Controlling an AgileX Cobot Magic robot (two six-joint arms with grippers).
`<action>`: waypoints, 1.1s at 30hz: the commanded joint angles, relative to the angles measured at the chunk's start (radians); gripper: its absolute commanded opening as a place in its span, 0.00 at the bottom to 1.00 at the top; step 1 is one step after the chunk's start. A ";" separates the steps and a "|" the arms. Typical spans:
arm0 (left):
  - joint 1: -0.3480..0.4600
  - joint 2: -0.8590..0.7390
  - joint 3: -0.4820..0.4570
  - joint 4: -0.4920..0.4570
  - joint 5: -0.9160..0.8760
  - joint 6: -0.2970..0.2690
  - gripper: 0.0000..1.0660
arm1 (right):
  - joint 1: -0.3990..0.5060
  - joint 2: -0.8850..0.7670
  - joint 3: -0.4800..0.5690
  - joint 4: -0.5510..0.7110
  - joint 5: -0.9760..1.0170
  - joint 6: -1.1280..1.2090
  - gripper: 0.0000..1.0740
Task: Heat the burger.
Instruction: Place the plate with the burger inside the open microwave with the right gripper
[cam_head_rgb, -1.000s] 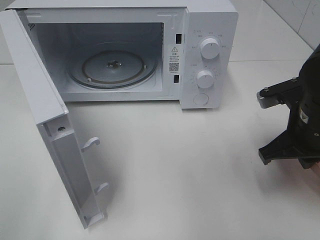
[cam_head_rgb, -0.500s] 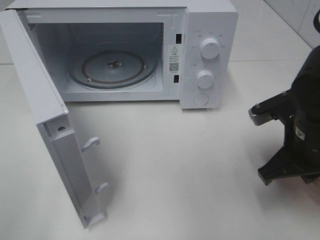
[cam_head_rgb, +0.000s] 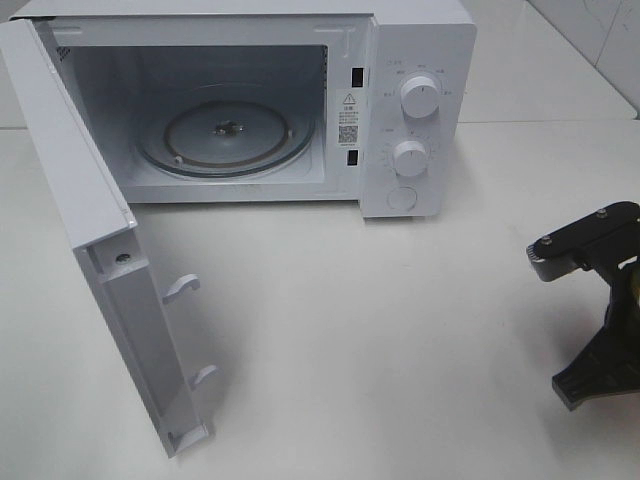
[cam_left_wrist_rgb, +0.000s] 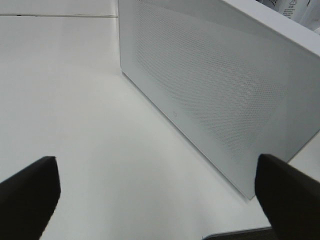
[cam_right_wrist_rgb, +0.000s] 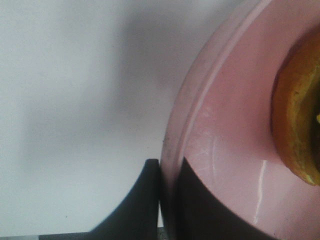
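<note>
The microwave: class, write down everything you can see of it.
The microwave is a white, boxy appliance standing upright on the white table. Its door, hinged on the left, is swung wide open, with two latch hooks on its inner edge. Inside lies only a round glass turntable. The right-hand panel carries two round knobs above a round button. Only the table touches it.

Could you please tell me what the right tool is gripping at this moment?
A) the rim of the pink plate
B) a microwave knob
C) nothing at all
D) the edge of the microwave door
A: in the right wrist view the right tool is shut on the rim of the pink plate, which carries the burger.
</note>
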 joint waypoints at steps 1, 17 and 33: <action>-0.005 -0.002 0.002 0.003 -0.002 0.000 0.92 | 0.004 -0.054 0.022 -0.069 0.029 0.000 0.01; -0.005 -0.002 0.002 0.003 -0.002 0.000 0.92 | 0.004 -0.070 0.022 -0.127 -0.052 -0.074 0.01; -0.005 -0.002 0.002 0.003 -0.002 0.000 0.92 | 0.130 -0.070 0.022 -0.194 -0.044 -0.119 0.01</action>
